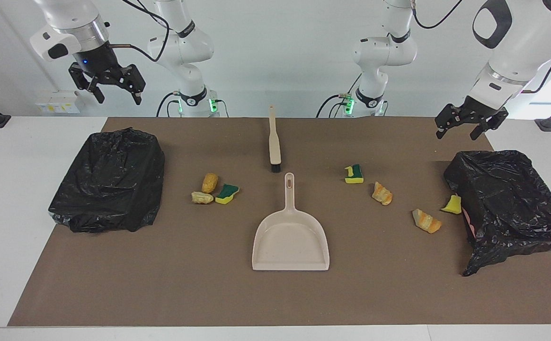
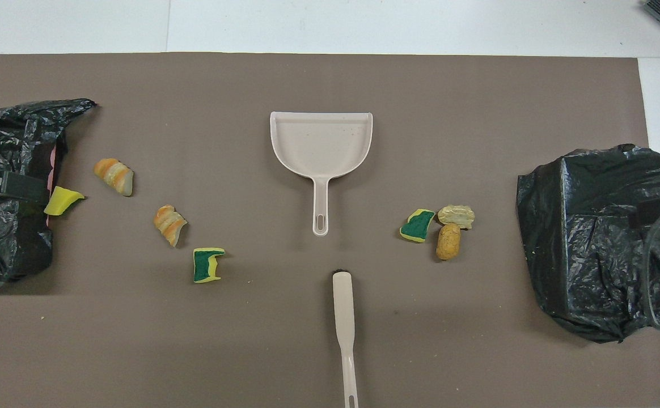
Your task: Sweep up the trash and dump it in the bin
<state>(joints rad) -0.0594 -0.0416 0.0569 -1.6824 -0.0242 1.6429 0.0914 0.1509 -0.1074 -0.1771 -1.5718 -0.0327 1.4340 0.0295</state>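
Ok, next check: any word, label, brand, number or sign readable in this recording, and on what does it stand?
None can be read.
Dustpan, brush, both bin bags: no print visible.
Small white boxes beside the right arm's base: markings too small to read.

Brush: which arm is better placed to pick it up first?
Left, by a little. The brush lies midway between the arms, handle toward the robots. The left gripper hangs high over its black bin, jaws open; the right gripper is raised somewhat higher over the other bin.
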